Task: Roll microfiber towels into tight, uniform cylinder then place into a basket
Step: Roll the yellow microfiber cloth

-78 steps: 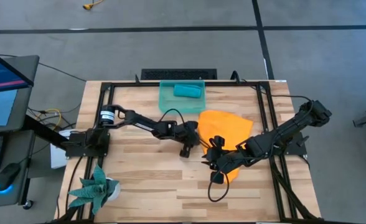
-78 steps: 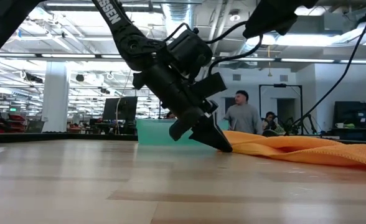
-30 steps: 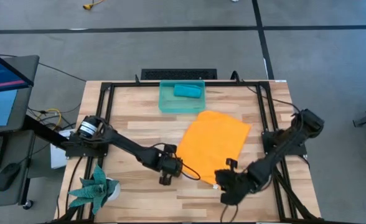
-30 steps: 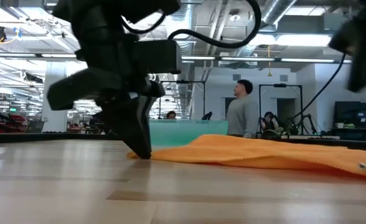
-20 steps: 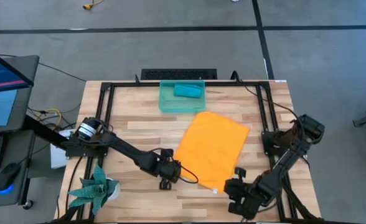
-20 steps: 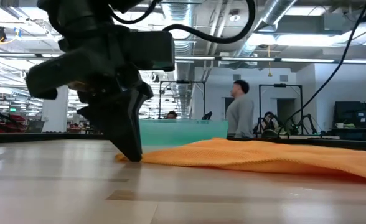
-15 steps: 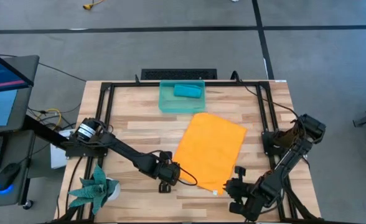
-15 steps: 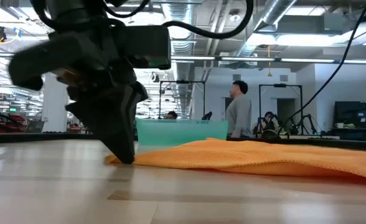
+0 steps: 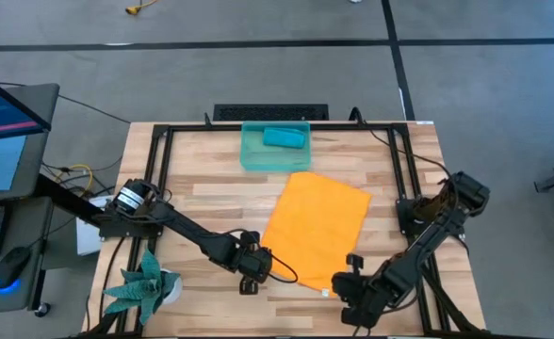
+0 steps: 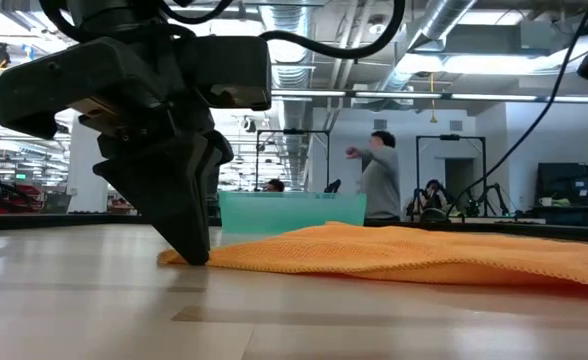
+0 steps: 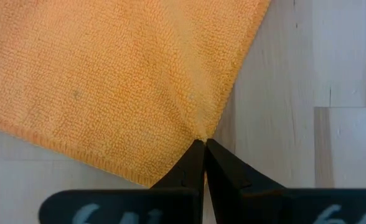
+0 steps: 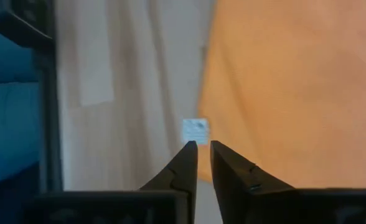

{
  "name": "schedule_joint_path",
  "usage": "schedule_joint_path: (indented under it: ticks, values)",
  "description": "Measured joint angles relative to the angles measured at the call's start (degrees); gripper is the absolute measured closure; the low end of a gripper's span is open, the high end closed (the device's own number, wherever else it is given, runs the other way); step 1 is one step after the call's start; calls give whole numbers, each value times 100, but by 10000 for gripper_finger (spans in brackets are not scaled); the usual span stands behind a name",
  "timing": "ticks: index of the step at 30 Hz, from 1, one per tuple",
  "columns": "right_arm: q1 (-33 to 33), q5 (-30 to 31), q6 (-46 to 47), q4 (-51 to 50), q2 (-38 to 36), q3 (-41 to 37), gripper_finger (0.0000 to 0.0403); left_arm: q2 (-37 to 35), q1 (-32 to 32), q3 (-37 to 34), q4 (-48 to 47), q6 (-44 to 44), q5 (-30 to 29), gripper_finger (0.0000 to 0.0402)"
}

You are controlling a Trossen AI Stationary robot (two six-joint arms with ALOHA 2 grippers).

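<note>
I've got the orange towel (image 9: 317, 229) spread flat across the middle of the table (image 9: 202, 202), running from just in front of the basket (image 9: 254, 154) down toward the near edge. My left gripper (image 9: 259, 263) sits at the towel's near-left corner, and in the left wrist view the two fingers (image 11: 192, 163) are pressed together right on the hem, pinching that corner of the cloth. From table level it stands tip-down on the wood with the orange edge bunched at its point. My right gripper (image 9: 349, 287) hangs near the towel's near-right corner; the right wrist view shows its fingers (image 12: 184, 163) nearly together with a thin gap between them, holding nothing, aimed at the small white tag (image 12: 195, 130) on the towel's edge. The teal towel (image 9: 284, 137) lies rolled inside the basket at the far side of the table. A person (image 10: 378, 177) stands in the room behind.
</note>
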Motion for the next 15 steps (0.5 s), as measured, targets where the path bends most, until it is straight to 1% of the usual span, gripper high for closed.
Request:
schedule_joint_path:
  ticks: [4,15]
  values:
    - [49,7,-338,368,16,2,309,0,10,0,-1,2,3,401]
    - [2,63,-214,362,16,-80,206,2,-3,0,-2,7,-37,401]
